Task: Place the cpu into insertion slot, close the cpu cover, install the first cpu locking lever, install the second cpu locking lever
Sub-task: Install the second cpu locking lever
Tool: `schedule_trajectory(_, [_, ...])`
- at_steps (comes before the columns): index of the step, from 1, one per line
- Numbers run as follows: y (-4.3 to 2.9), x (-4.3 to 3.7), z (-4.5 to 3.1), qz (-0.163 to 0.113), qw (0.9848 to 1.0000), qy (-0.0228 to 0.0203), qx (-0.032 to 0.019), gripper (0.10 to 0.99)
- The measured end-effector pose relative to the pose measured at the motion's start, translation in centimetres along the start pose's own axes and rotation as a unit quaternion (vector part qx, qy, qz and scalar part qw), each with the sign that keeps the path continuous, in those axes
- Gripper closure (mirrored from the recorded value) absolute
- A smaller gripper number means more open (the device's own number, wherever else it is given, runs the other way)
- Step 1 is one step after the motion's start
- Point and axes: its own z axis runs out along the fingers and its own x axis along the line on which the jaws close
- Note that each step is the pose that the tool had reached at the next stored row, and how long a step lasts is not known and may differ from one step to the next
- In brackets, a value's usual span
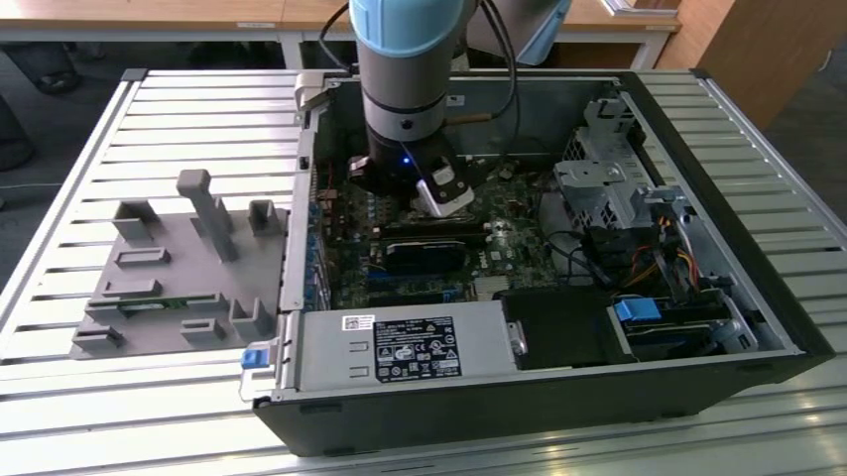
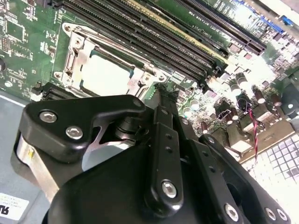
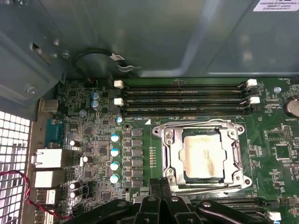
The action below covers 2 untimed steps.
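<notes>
**Hovering over a seated chip inside the open case**

Reaching down into the open computer case (image 1: pixel 741 327), the arm (image 1: pixel 408 69) holds its gripper (image 1: pixel 443 193) low over the green motherboard (image 1: pixel 530 248). The case rests on a slatted tabletop (image 1: pixel 79 198), with a grey fixture block (image 1: pixel 173 268) lying well apart at the exterior view's left. Inside the case, the power supply (image 1: pixel 397 347) fills the near edge, a drive cage (image 1: pixel 602 188) rises at the exterior view's right, and a black memory module (image 1: pixel 423 248) sits just beside the gripper.

In the first wrist view, the cpu (image 3: pixel 202 154) lies flat in the insertion slot (image 3: pixel 204 182), its silvery-tan top showing through the window of the cpu cover (image 3: pixel 170 154), which lies down over it. Long black memory slots (image 3: pixel 184 98) run close along one side of the socket, and a row of capacitors (image 3: pixel 114 158) stands near another side. The black linkage of the gripper (image 3: pixel 161 186) sits just at the socket's edge, apart from the chip; the second wrist view shows the same linkage (image 2: pixel 161 91) short of the cover's (image 2: pixel 81 56) rim. The jaws are clenched, holding nothing. The case wall (image 3: pixel 187 32) rises just beyond the memory slots, leaving open room only directly above the socket.
</notes>
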Motion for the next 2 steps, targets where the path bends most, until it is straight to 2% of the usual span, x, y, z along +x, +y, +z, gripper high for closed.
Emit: schedule_trajectory(2, [0.0, 0.0, -0.02, 0.0, 1.0, 0.0, 0.0001, 0.98])
